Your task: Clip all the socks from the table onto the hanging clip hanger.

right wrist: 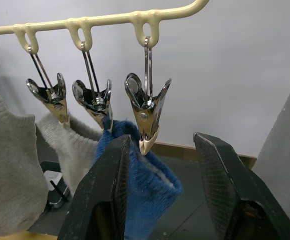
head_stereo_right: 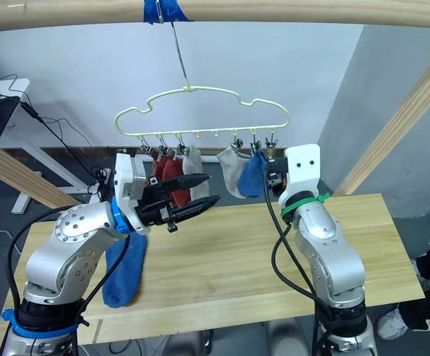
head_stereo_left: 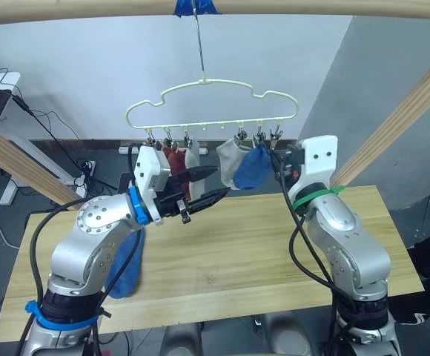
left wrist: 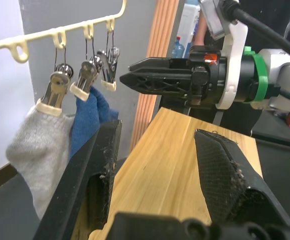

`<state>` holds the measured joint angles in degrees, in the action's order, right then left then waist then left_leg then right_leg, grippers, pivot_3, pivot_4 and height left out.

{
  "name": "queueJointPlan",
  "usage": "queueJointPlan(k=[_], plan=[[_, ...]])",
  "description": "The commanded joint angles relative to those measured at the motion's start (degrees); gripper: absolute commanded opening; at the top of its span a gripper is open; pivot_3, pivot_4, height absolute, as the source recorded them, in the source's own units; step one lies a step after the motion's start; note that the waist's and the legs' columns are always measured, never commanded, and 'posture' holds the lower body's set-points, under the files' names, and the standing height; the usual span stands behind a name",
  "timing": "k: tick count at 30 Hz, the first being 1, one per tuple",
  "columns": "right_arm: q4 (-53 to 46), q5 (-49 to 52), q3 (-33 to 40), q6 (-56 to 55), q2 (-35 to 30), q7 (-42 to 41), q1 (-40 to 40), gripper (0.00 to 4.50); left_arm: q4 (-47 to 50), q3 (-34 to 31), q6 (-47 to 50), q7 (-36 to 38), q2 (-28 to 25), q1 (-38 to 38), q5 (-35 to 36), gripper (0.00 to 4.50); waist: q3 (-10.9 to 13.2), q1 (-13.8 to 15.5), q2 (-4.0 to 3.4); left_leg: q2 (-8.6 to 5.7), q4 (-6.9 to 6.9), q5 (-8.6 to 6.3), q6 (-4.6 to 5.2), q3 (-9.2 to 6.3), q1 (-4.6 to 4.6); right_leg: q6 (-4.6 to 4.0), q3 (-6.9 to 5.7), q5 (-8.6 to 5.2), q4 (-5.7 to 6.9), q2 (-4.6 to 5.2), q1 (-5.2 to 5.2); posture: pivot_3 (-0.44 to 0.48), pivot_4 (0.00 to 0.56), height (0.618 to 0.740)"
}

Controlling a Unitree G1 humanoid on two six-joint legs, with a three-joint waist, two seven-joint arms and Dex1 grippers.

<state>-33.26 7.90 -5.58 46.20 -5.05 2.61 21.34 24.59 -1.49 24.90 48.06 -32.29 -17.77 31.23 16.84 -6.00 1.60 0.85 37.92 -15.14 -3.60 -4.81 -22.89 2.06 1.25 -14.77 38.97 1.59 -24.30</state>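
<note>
Table (head_stereo_left: pixel 274 245), centre frame: my largest item. Blue sock (head_stereo_right: pixel 122 271), lower left, the one sock on it; soft, limp, so I'd pinch its cuff. Hanger (head_stereo_left: pixel 215 100), upper centre, carries five socks. Left gripper (head_stereo_left: pixel 202 185) and right gripper (left wrist: pixel 135 72): jaws apart, empty.

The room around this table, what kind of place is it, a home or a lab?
Probably a lab or test setup rather than a home: a bare wooden frame carries the clip hanger over the table, and loose cables with a power strip lie on the floor.
</note>
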Motion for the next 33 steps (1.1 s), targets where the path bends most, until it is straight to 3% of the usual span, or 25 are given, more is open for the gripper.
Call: queueJointPlan(k=[1, 33], plan=[[-1.0, -0.7, 0.1, -1.4, 1.0, 0.1, 0.9, 2.06, 0.8, -0.5, -0.8, 0.4, -0.4, -0.8, 0.4, 2.56, 0.0, 0.0, 0.00, 0.00, 0.00, 0.00, 0.00, 0.00, 0.00, 0.00, 0.00, 0.00, 0.00, 0.00, 0.00, -0.150, 0.234, 0.740], [10.3, -8.7, 1.3, -8.1, 12.6, 8.3, 8.7, 2.06, -3.1, 1.5, -3.3, 2.2, 0.2, -4.4, -1.9, 2.56, 0.0, -0.1, -0.02, -0.01, 0.02, 0.00, -0.01, 0.00, -0.01, -0.02, -0.01, 0.01, 0.05, 0.03, -0.02, -0.152, 0.224, 0.740]])
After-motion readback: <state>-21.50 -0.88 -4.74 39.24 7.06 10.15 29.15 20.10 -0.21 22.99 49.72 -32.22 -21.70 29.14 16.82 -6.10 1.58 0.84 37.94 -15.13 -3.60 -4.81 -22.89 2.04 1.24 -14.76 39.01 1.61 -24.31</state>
